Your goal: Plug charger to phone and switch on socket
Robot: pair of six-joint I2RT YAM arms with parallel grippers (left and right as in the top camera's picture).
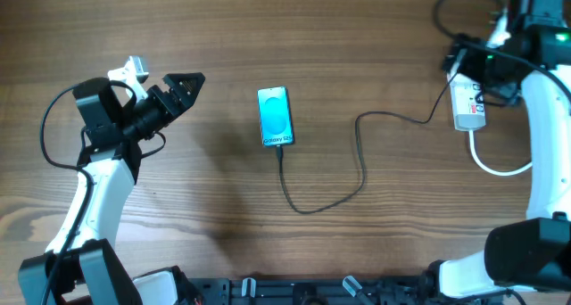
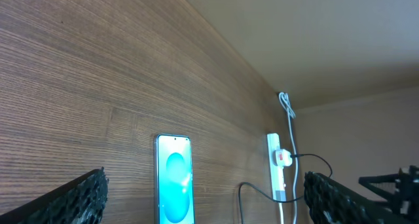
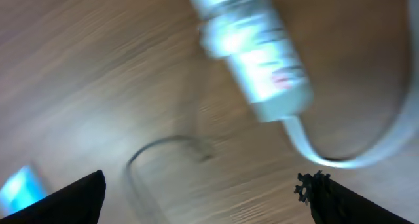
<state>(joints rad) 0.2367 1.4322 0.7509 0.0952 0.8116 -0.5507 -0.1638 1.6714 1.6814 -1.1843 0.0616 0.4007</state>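
Phone [image 1: 275, 117] lies screen-up at frame centre, charger [image 1: 360, 153] cable meeting its lower end and looping right to the socket [image 1: 467, 104] (upper right). Left gripper [image 1: 186, 91], upper left, and right gripper [image 3: 204, 185], over the socket, both gape wide, holding nothing.

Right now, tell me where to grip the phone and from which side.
Probably across its two long edges, from above: the phone lies flat, screen up, narrow side to side. Stay off the end where the charger cable meets it.
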